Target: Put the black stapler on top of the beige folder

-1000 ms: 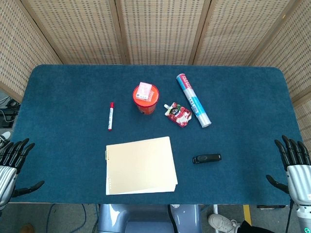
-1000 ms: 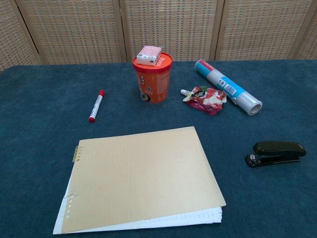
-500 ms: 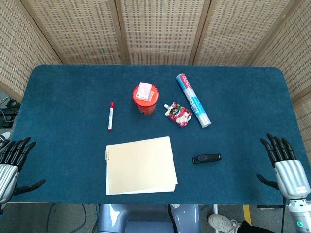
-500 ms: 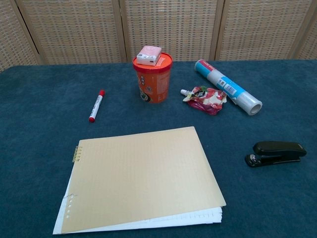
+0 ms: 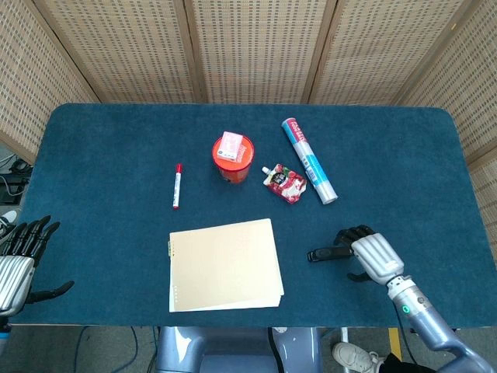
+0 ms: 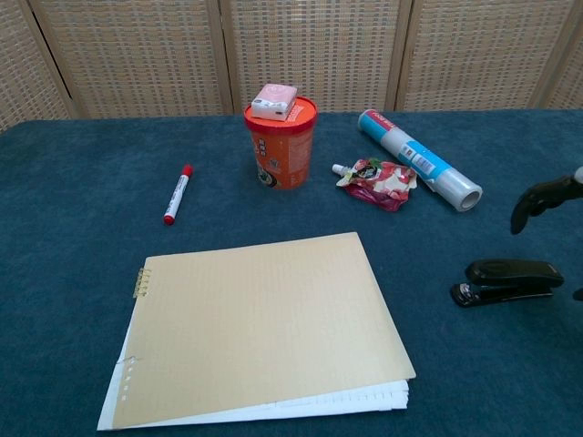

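Just above the black stapler (image 5: pixel 330 253), the right hand (image 5: pixel 366 252) hangs over the near right part of the blue surface (image 5: pixel 109 148), its dark fingers (image 5: pixel 351 234) curled downward and holding nothing. From the head view the fingertips overlap the stapler's right end; the chest view shows a clear gap between the one fingertip in frame (image 6: pixel 539 198) and the stapler (image 6: pixel 506 280) lying flat beneath it (so no contact is visible). Whether the fingers are slack or drawn tight cannot be told from either view.

The stapler lies lengthwise across the surface, apart from the beige folder (image 5: pixel 225 264), which sits to its left near the front edge with white sheets showing under its lower edge. Nothing rests on the folder.

At the near left corner, the left hand (image 5: pixel 17 259) waits over the edge of the surface, fingers spread and empty.

Farther back stand an orange cup (image 5: pixel 233 158) with a small pink box (image 5: pixel 231 145) on its lid, a red marker (image 5: pixel 176 186) to its left, a red pouch (image 5: pixel 283 184) and a plastic-wrapped roll (image 5: pixel 309 160) to its right.
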Controlling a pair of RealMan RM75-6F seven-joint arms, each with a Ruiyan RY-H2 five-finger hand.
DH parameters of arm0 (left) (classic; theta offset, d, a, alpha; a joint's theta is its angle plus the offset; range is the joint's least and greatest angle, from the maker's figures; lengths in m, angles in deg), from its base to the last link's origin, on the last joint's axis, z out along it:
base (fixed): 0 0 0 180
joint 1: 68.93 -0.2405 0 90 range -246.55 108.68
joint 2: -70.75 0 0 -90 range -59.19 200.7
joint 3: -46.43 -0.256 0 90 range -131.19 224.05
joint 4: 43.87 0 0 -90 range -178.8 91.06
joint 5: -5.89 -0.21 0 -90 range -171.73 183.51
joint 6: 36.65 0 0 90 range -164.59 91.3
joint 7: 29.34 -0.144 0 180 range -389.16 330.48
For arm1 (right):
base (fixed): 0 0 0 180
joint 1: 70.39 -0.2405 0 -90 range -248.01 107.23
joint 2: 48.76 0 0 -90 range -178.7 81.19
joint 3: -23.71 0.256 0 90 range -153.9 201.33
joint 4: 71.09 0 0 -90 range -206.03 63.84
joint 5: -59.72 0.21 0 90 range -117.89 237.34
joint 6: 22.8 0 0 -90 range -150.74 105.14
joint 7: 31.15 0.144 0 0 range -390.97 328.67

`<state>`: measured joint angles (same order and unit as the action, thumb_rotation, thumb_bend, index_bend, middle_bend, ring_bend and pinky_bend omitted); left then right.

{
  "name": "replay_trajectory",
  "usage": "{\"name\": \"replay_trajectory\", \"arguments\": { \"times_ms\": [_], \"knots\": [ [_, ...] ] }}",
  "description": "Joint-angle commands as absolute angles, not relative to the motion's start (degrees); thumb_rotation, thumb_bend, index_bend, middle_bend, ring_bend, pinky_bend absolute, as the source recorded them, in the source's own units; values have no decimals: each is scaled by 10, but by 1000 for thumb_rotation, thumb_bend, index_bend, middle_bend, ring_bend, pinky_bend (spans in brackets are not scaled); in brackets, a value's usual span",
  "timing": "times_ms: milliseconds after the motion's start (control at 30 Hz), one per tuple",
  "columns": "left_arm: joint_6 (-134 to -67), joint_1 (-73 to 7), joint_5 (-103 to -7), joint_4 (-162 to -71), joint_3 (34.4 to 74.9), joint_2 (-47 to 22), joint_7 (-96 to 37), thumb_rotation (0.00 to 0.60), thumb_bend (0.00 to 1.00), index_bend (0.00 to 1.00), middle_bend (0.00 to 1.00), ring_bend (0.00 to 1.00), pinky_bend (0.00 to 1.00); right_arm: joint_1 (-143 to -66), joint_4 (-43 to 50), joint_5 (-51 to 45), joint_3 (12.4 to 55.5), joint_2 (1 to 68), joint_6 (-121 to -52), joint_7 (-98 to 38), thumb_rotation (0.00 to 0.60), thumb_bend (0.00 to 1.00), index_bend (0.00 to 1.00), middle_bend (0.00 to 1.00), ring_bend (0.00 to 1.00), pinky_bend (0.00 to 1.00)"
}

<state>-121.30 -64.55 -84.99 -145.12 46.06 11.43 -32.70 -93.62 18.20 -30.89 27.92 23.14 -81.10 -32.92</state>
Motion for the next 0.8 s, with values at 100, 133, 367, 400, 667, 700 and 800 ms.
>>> {"name": "replay_trajectory", "arguments": {
  "times_ms": [100,133,367,400,667,700,800],
  "knots": [
    [-1205,-641,-840,-1449,464,111,-330,600,0,0,0,0,0,-964,137,-272,285,294,-770,-374,600,277,401,382,307,279],
    [-1204,-641,-839,-1448,464,111,-330,600,0,0,0,0,0,-966,129,-269,285,302,-766,-382,600,283,403,382,308,279],
    [-1197,-638,-828,-1446,467,111,-326,600,0,0,0,0,0,-980,85,-234,291,352,-749,-419,600,325,408,384,316,290],
    [-1197,-638,-828,-1445,467,111,-325,600,0,0,0,0,0,-981,83,-232,291,355,-748,-421,600,326,409,384,317,293],
    [-1194,-635,-823,-1444,469,114,-316,600,0,0,0,0,0,-990,43,-207,293,380,-747,-457,600,456,480,457,388,371],
    [-1194,-635,-824,-1444,469,114,-315,600,0,0,0,0,0,-990,39,-207,292,381,-747,-460,600,493,522,497,427,422],
    [-1195,-635,-824,-1444,468,114,-315,600,0,0,0,0,0,-991,26,-207,291,386,-753,-468,600,546,649,626,564,541]
  ]
}}
